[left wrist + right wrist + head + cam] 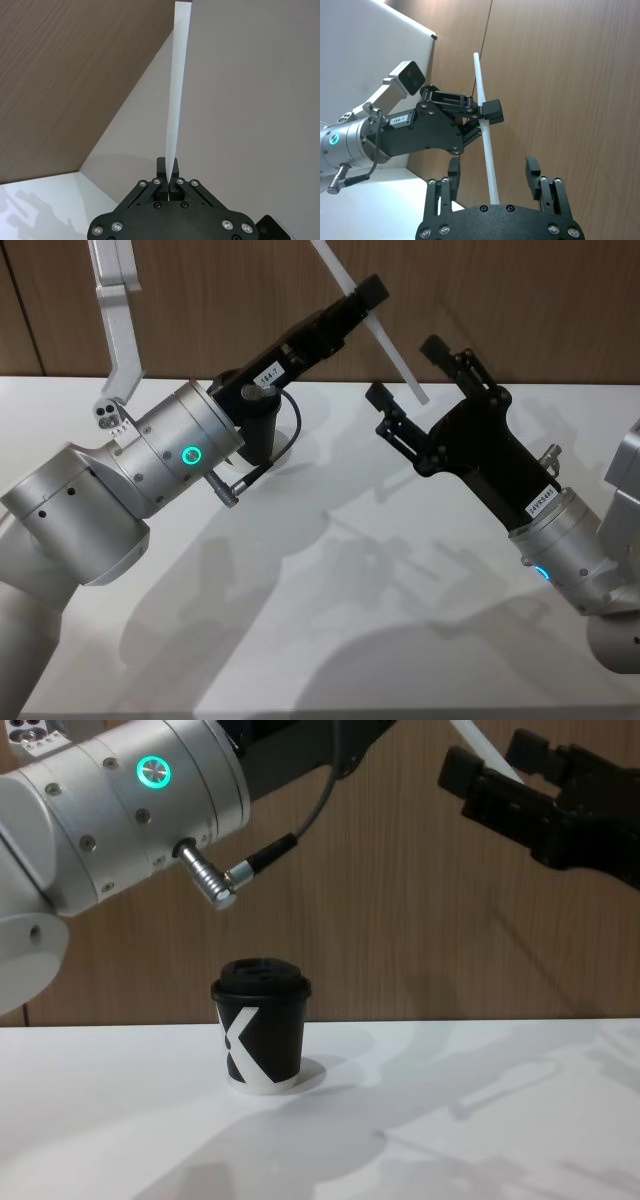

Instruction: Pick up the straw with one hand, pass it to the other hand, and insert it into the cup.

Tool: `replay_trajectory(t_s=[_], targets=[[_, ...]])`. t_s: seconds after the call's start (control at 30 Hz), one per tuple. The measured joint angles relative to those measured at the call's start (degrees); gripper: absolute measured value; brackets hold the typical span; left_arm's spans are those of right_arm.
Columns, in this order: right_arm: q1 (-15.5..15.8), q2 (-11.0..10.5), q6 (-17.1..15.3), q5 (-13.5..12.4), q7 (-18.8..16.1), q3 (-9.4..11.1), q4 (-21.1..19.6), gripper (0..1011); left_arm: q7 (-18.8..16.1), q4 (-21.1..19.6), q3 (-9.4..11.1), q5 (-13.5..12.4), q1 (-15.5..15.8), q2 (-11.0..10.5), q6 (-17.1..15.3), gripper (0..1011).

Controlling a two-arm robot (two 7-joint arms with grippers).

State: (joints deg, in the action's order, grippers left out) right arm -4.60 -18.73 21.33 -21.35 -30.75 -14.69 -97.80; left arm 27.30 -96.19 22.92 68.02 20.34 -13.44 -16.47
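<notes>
Head view puts the left gripper [365,295], on the green-lit arm, high above the table [330,640] with its fingers pinched on the straw [396,352]. The straw slants down from there toward the right gripper [404,368] on the blue-lit arm. The left wrist view confirms the pinch: the fingertips [161,170] press the tube between them and it runs straight out ahead. In the right wrist view the right gripper's fingers [454,170] stand wide apart, and the straw's lower end hangs between them, touching neither as far as can be told. Chest view places the cup [262,1032] upright on the table with its lid [260,976] on, below and well apart from both grippers. Judged from this, the handover is at its close: the receiving gripper alone holds the straw, and insertion is not yet begun. The next move calls for the left arm to carry the straw down to the cup. The left arm must then tip the straw toward vertical, line its free end over the lid's opening, which is too small to make out, and lower it gently so the thin tube neither bends nor skids off the dome.
</notes>
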Motion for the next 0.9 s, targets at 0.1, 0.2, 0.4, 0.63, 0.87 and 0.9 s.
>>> replay_trajectory(t_s=[0.1, 0.2, 0.4, 0.63, 0.87, 0.9], targets=[[0.0, 0.0, 0.0, 0.0, 0.0, 0.0, 0.0, 851, -0.01, -0.01, 0.0, -0.02, -0.03, -0.14, 0.19, 10], [0.0, 0.0, 0.0, 0.0, 0.0, 0.0, 0.0, 920, -0.01, -0.06, -0.04, -0.09, -0.07, -0.31, 0.54, 10], [0.0, 0.0, 0.0, 0.0, 0.0, 0.0, 0.0, 1001, -0.02, -0.11, -0.18, -0.42, -0.12, -0.63, 1.37, 10], [0.0, 0.0, 0.0, 0.0, 0.0, 0.0, 0.0, 1001, -0.19, -0.07, -0.41, -1.76, -0.03, -1.16, 3.49, 10], [0.0, 0.0, 0.01, 0.0, 0.0, 0.0, 0.0, 1001, -0.42, 0.12, -0.32, -4.55, 0.32, -1.99, 6.48, 8], [0.0, 0.0, 0.0, 0.0, -0.01, 0.0, 0.0, 1001, -0.47, 0.13, -0.28, -4.93, 0.36, -2.1, 6.82, 10]])
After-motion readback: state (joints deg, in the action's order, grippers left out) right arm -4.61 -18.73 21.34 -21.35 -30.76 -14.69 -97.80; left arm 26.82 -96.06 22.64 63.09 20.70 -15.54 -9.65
